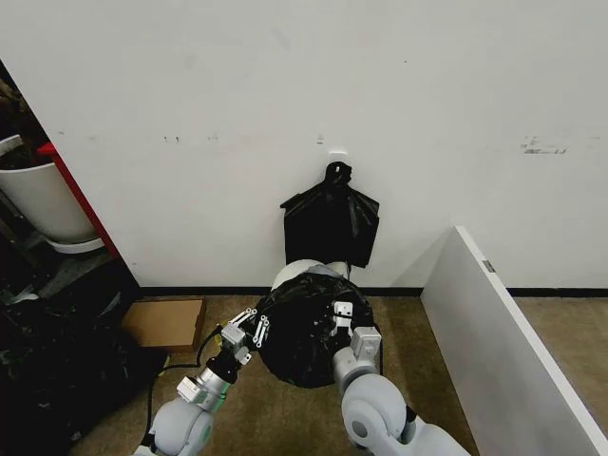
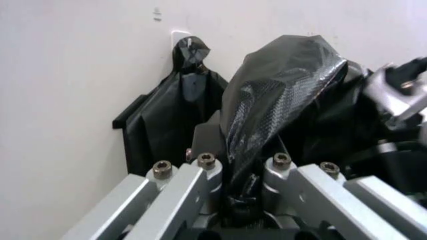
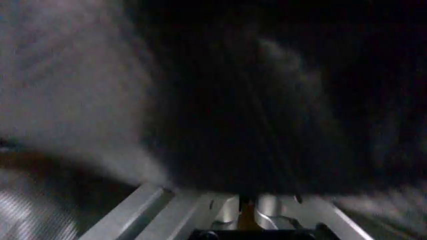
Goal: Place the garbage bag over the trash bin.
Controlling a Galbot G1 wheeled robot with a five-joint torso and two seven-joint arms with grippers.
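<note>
Against the foot of a scuffed white wall (image 1: 285, 114), the trash bin (image 1: 296, 273) is almost wholly hidden: only a curved sliver of its cream-white rim shows at the wall side, while the garbage bag (image 1: 306, 332) shrouds the rest in a rounded, glossy black mound on the brown floor (image 1: 285, 408). What lies inside the bin cannot be made out. The left gripper (image 1: 249, 328) sits at the mound's left edge; in the left wrist view its silver fingers (image 2: 200, 175) are pinched together on a gathered fold of the thin, crinkled plastic (image 2: 280, 95), which rises from between them in a shiny ridge. The right gripper (image 1: 342, 313) rests on the upper right of the mound, its jaws clenched; the right wrist view is smeared with blur, showing little beyond dark film (image 3: 280, 100) pressed close above the metal linkage.

On the wall just behind the bin, a bunch of black bags (image 1: 331, 223) hangs from a small white hook, knotted at the top and spreading into a flat, angular sheet. A cardboard box (image 1: 166, 323) lies on the floor near the bin's left, beside a dark heap cut off by the picture edge. A white pot with a red part (image 1: 43, 195) stands half out of view at far left. A long white panel (image 1: 503, 342) runs diagonally along the right.
</note>
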